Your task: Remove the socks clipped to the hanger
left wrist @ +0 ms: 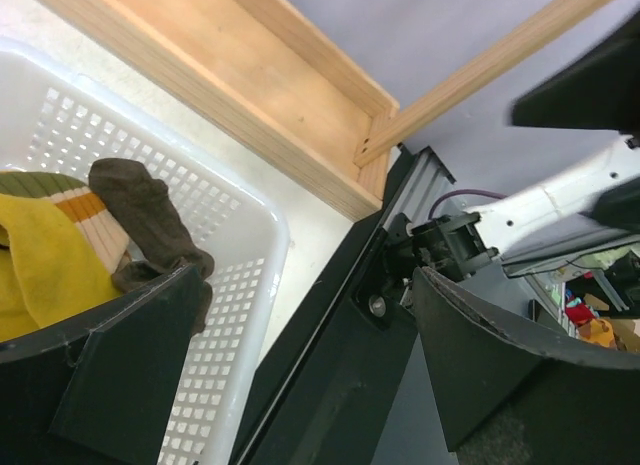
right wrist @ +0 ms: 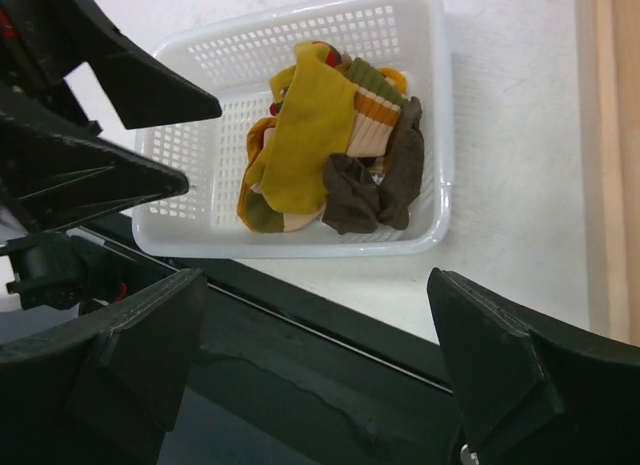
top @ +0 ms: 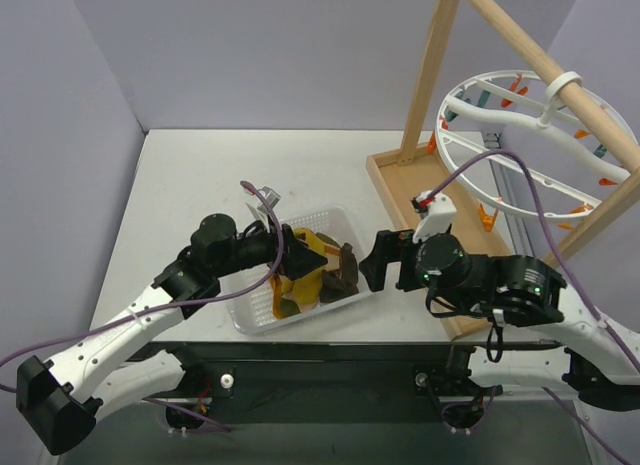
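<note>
The white worktop (top: 180, 185) carries a wooden frame (top: 430, 75) on its right side. From the slanted pole of the frame hangs the hanger (top: 500, 121), a white ring with spokes. In the top view I see no sock on it, only small clips such as an orange clip (top: 488, 218) at the low rim. A part of the ring lies behind the pole, so I cannot be sure of that part.

In the middle stands a white basket (right wrist: 440, 135). The left pincer (top: 308, 257) hangs over it, and the right pincer (top: 375, 263) is just beside its right wall. Each wrist view shows its two fingers spread wide with nothing between them.

The socks (right wrist: 310, 145) lie together in a heap inside the basket: mustard-yellow ones on top, a dark brown sock (right wrist: 350, 190) at the right, and a striped cuff (right wrist: 375, 100) under the yellow.

To my judgement the task is at its end or very near it. To finish well, lift both pincers straight up so that no finger catches fabric, then check the hidden clips. If a sock is there, grip it close under its clip and pull downward evenly, because the ring hangs free and can swing.
</note>
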`<state>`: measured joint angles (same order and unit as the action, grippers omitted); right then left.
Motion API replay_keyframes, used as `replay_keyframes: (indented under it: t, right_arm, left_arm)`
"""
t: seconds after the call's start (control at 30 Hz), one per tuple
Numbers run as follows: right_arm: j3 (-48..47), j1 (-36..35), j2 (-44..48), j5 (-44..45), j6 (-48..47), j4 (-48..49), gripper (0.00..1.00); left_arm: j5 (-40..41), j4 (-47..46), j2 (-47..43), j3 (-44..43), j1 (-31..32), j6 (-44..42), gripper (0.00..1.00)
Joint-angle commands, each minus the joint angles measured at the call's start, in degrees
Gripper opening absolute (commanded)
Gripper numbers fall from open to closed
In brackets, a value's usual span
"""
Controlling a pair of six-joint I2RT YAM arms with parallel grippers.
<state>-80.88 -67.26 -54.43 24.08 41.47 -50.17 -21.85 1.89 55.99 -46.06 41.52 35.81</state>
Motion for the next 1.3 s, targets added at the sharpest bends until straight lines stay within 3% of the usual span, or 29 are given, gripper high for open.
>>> replay_keyframes:
  t: [0.0,0.17,0.47,0.57,0.67,0.8,0.93,1.13,1.27]
  right_arm:
    - [8.68,-1.47,-1.38,1.86,1.5,13.04,1.0]
    - [22.32,-1.29,3.1,0.97,3.34,27.72,1.0]
    - [55.26,-0.85,16.46,2.55,6.78,61.46,1.0]
    - [61.69,-0.94,20.5,4.14,7.92,65.54,1.0]
    - [66.1,-0.94,25.33,5.19,9.5,66.69,1.0]
    - [74.18,-0.94,34.62,8.7,11.44,65.82,1.0]
    - [77.62,-0.94,43.69,12.3,14.06,58.89,1.0]
    - [80.26,-0.94,56.17,15.3,16.45,48.17,1.0]
    - [80.53,-0.94,59.27,15.74,16.88,44.73,1.0]
  left_arm:
    - [-3.81,-6.72,-5.53,3.25,-0.21,1.01,0.98]
    - [-5.31,-11.29,-14.22,12.12,-0.3,4.08,0.97]
    - [-5.49,-40.54,-30.49,35.15,-0.12,22.54,0.97]
    - [-5.4,-45.39,-32.17,38.5,-0.12,25.18,0.97]
    - [-6.72,-49.34,-32.26,40.43,-0.12,27.11,0.97]
    - [-5.93,-62.31,-31.47,46.05,-0.12,33.08,0.97]
    - [-2.42,-73.24,-30.76,54.83,-0.12,38.27,0.98]
    - [-4.96,-68.52,-32.08,54.85,-0.12,38.1,0.97]
    - [-5.22,-66.76,-32.08,54.85,-0.03,37.4,0.97]
